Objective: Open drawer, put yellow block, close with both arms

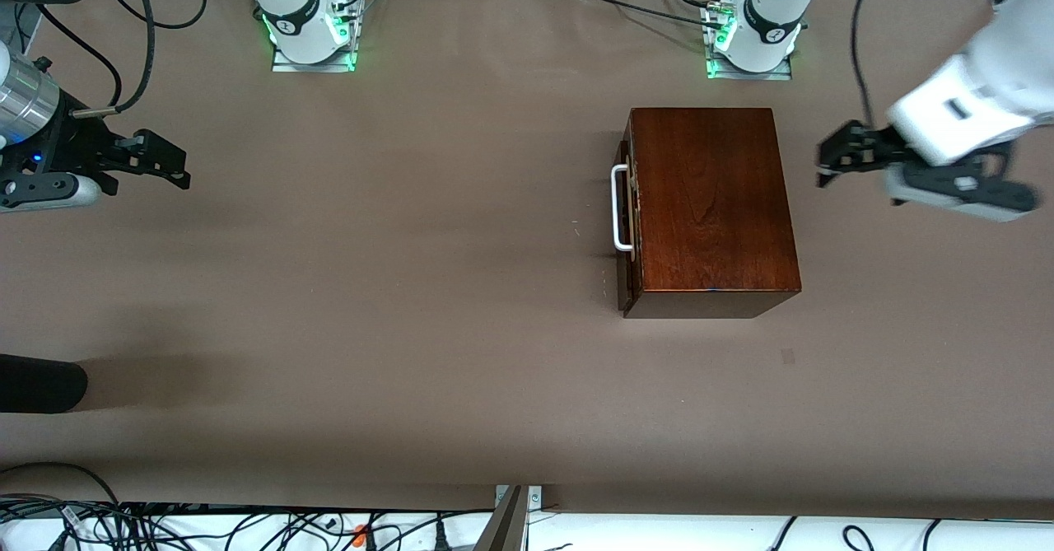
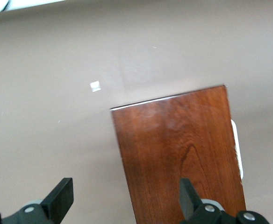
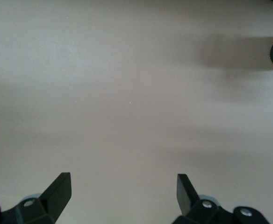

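Left black two-finger gripper [image 1: 830, 161] spread wide, empty, hovers over bare table beside dark reddish-brown wooden box [image 1: 710, 205]. Right black two-finger gripper [image 1: 169, 164] spread wide, empty, over right arm's end. Drawer [image 1: 627, 230] shut, white U-shaped bar handle [image 1: 619, 208] facing right arm's end. Brown paper-covered table [image 1: 370, 287]; cables [image 1: 247, 526] along near edge.

Box [image 1: 712, 201]: dark reddish-brown wood, polished, glossy, visible grain. Handle [image 1: 619, 209]: smooth white bar. Table [image 1: 370, 287]: matt brown paper-like cover. Grippers: matt black fingers [image 3: 57, 189], white glossy arm shells.
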`<state>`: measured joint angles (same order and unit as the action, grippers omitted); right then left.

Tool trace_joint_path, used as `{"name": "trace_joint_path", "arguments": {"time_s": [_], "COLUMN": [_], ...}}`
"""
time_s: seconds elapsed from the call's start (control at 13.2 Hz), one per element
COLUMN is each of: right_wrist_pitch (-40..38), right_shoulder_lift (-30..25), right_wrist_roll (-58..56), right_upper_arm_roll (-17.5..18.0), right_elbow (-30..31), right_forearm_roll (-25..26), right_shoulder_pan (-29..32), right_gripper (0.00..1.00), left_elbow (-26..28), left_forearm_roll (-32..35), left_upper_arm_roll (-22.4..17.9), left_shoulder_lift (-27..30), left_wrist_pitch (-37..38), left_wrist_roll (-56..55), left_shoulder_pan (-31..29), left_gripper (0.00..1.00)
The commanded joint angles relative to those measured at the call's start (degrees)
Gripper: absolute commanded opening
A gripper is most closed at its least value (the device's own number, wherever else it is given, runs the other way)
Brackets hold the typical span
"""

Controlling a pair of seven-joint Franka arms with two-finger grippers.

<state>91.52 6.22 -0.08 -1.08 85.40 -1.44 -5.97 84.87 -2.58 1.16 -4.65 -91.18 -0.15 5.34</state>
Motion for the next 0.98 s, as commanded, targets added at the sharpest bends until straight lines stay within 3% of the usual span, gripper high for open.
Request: {"name": "trace_joint_path", "arguments": {"time_s": [0.0,0.45,0.91], "right_wrist_pitch": [-0.9,-0.9,-0.9], "right_shoulder_lift": [-0.8,-0.8,-0.8], "right_wrist_roll": [-0.1,0.0,0.0], "right_upper_arm_roll": [0.2,0.2,0.2], "right_elbow": [-0.1,-0.1,-0.1], "right_forearm_roll": [0.7,0.7,0.7], "right_shoulder_pan": [0.2,0.2,0.2], "right_gripper": [1.0,1.0,1.0], "left_elbow": [7.6,9.4,7.1], "left_forearm_roll": [-0.7,3.5,3.0], "left_upper_arm_roll": [0.5,0.5,0.5], "left_shoulder_lift": [6.1,6.5,4.5], "left_wrist_pitch": [-2.4,-0.1,2.7], "left_wrist_roll": [-2.8,0.7,2.3], "left_shoulder_pan": [-3.4,-1.8,-2.6], "left_gripper": [1.0,1.0,1.0]}}
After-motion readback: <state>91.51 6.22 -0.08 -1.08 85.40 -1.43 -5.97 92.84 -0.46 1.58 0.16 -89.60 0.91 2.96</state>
